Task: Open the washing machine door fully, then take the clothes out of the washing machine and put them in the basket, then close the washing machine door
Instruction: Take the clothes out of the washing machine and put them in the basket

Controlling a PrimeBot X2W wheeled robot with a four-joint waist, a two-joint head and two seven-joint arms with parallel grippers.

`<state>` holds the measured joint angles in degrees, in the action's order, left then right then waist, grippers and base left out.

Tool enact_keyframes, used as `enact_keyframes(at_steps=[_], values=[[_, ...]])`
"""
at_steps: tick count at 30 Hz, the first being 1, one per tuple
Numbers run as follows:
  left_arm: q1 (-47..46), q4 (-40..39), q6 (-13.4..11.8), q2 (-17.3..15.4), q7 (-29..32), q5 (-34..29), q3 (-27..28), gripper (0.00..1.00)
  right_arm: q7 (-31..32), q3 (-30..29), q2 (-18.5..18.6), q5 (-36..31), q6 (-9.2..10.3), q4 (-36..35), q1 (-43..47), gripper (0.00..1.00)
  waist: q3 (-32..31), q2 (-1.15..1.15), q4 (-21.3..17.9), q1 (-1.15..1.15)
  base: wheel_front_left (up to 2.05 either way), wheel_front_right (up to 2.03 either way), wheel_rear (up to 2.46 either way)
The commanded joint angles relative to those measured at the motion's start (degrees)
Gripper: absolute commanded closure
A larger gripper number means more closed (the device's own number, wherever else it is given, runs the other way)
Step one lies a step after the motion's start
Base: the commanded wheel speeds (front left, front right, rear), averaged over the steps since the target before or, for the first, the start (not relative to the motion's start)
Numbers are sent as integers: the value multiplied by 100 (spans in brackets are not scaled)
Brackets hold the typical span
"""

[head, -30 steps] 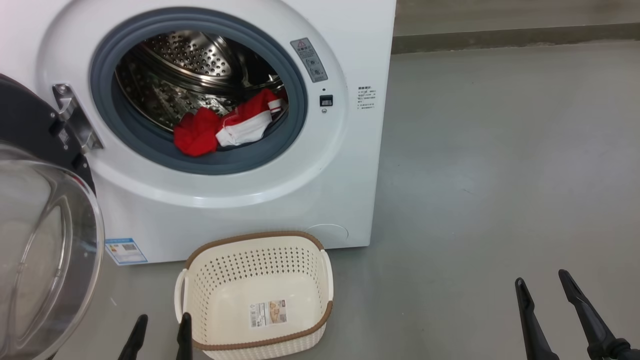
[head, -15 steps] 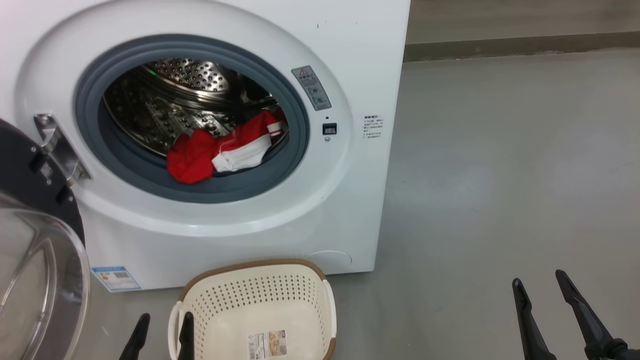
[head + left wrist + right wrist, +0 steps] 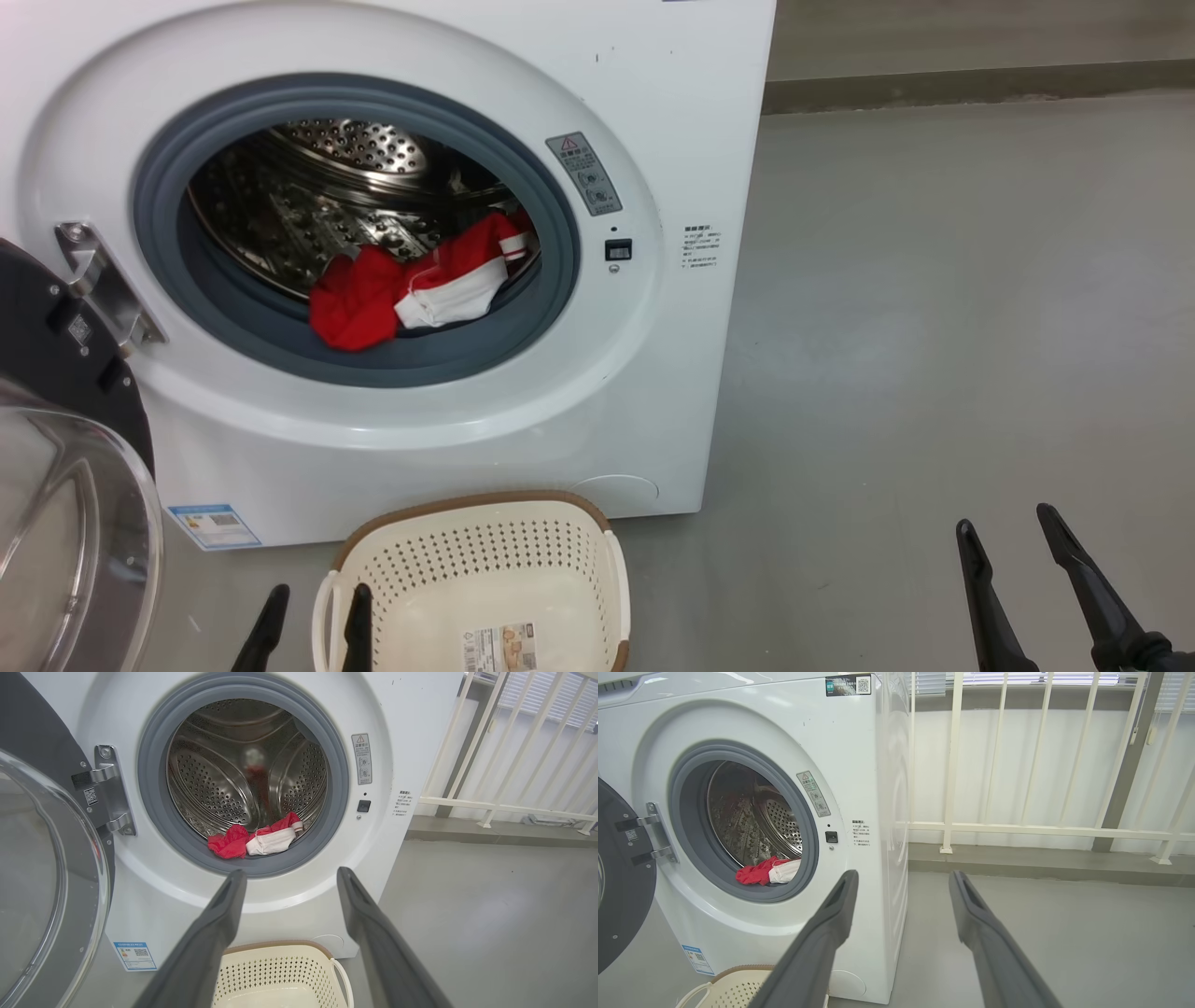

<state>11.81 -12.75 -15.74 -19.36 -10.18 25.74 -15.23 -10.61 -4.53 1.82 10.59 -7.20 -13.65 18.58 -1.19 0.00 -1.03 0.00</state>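
Reader: Tools first, please. How do they stand?

Describer: The left tool [image 3: 318, 591] sits low at the left of the head view. Its two dark fingers are spread apart with nothing between them. It hovers at the near left corner of the basket [image 3: 485, 551], one finger just beside the basket's white handle. The right tool [image 3: 1005, 518] is well off to the right, above grey floor [image 3: 934, 327], fingers likewise parted and empty.

Reader: And the basket?

Describer: It is cream, perforated and brown-rimmed. It stands on the floor just in front of the washing machine [image 3: 672, 140], with a paper label [image 3: 504, 646] lying inside.

Reader: Where are the clothes?

Describer: The clothes [image 3: 355, 308], bright red with a white panel, lie bunched at the front lip of the steel drum [image 3: 280, 205]. They rest against the grey gasket [image 3: 551, 261] at the bottom of the round opening. The washing machine door [image 3: 56, 364], black with a bulging clear window, is swung wide open to the left on its metal hinge [image 3: 98, 289]. A blue sticker [image 3: 213, 525] sits low on the machine's front. In the right wrist view, a white railing [image 3: 1017, 830] runs along the wall beyond the machine's right side.
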Motion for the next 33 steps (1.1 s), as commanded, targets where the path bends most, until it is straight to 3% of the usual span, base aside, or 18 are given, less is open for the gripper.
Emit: enact_keyframes(at_steps=[1, 14, 33], values=[[-268, -172, -73, -96, -41, -71, 176, 0, -49, 154, 106, -2, -29, -166, -241, 0, 14, 0, -1, 0, 0, 0, 0], [-296, -167, -174, -54, -40, -46, 191, 0, -4, 211, 106, -49, -29, -179, -301, 0, 115, 0, 21, 0, 0, 0, 0], [-973, -3, -170, 132, -213, -95, 139, 0, -90, 409, 106, -177, -29, -233, -943, 0, 1095, 0, 75, 0, 0, 0, 0]])
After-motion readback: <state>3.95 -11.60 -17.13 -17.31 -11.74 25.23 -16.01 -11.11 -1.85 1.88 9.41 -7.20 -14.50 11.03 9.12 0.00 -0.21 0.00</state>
